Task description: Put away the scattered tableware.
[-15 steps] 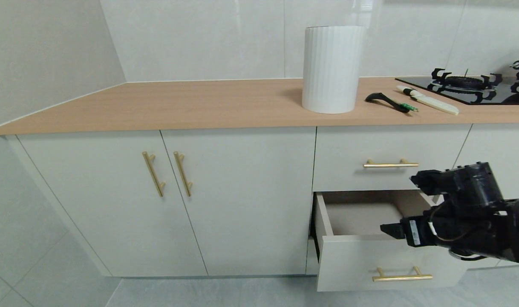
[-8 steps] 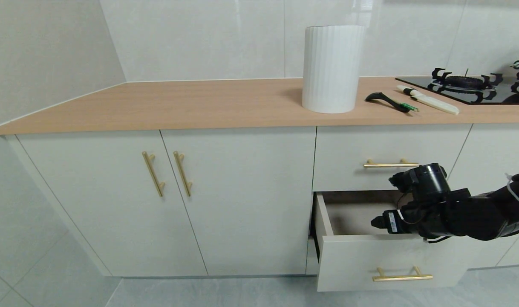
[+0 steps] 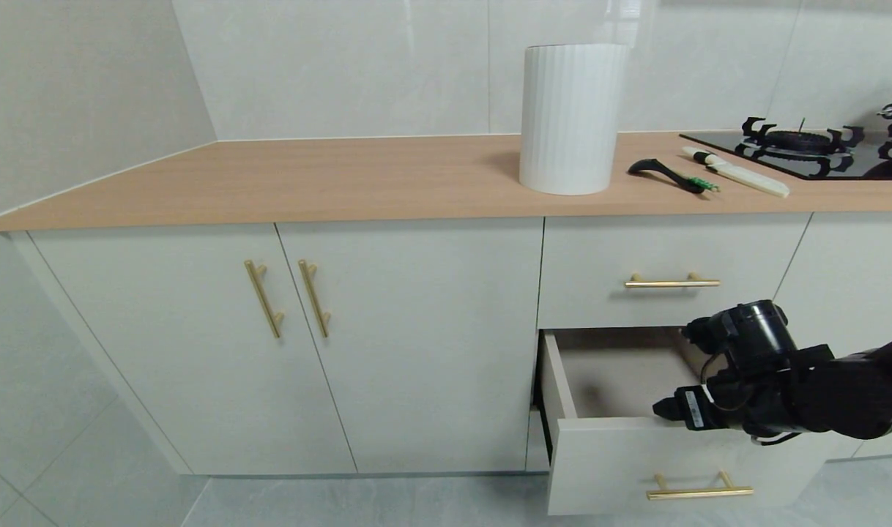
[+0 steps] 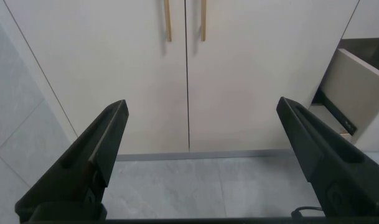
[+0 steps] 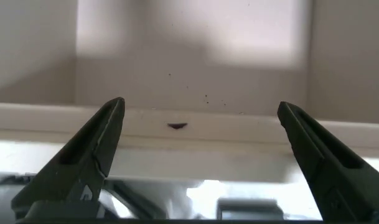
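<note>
right gripper (image 5: 200,107): wide, at front rim of open drawer (image 3: 607,454) | left gripper (image 4: 201,104): wide, facing cabinet doors (image 4: 239,74) | black utensil (image 3: 666,173), cream utensil (image 3: 739,174): on counter (image 3: 343,176) by canister (image 3: 569,117)

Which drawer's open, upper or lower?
The lower drawer: it is pulled out with its inside showing. The upper drawer directly above sits flush and shut.

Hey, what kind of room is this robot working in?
Most likely a home kitchen: a wood-look countertop over white cabinets, a gas hob at its right end, and an open drawer below.
</note>
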`<state>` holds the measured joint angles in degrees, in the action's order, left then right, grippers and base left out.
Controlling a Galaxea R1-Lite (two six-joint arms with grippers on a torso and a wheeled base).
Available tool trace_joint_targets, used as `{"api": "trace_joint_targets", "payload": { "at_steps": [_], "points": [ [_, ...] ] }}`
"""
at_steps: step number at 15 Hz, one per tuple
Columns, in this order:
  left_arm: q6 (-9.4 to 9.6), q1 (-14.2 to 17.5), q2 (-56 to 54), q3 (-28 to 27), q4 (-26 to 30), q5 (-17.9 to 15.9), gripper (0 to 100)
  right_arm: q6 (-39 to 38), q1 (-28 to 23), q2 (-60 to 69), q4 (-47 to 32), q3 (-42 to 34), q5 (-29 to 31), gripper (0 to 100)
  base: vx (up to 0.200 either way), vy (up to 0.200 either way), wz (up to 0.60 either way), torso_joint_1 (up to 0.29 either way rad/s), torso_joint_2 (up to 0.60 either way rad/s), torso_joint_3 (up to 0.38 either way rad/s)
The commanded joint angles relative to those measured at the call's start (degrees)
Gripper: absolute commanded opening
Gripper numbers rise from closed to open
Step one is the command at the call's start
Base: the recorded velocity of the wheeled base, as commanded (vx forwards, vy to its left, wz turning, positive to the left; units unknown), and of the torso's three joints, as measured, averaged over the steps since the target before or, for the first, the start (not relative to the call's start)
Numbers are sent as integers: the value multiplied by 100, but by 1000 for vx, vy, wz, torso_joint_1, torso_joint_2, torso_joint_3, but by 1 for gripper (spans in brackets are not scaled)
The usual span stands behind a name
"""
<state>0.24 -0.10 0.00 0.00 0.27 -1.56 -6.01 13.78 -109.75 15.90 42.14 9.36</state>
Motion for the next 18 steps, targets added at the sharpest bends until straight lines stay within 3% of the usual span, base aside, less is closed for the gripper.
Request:
{"api": "trace_joint_targets", "payload": {
  "at_steps": [1,12,18],
  "points": [
    [2,1,0,0,0,-2,100,3,2,209,-8,-233,-5,100,0,0,0,0,0,0],
    [2,1,0,0,0,-2,100,-58,767,1588,-8,-2158,-5,100,0,0,0,0,0,0],
    [2,1,0,0,0,-2,100,-146,864,1835,-16,-2606,-31,100,0,0,0,0,0,0]
  ]
}}
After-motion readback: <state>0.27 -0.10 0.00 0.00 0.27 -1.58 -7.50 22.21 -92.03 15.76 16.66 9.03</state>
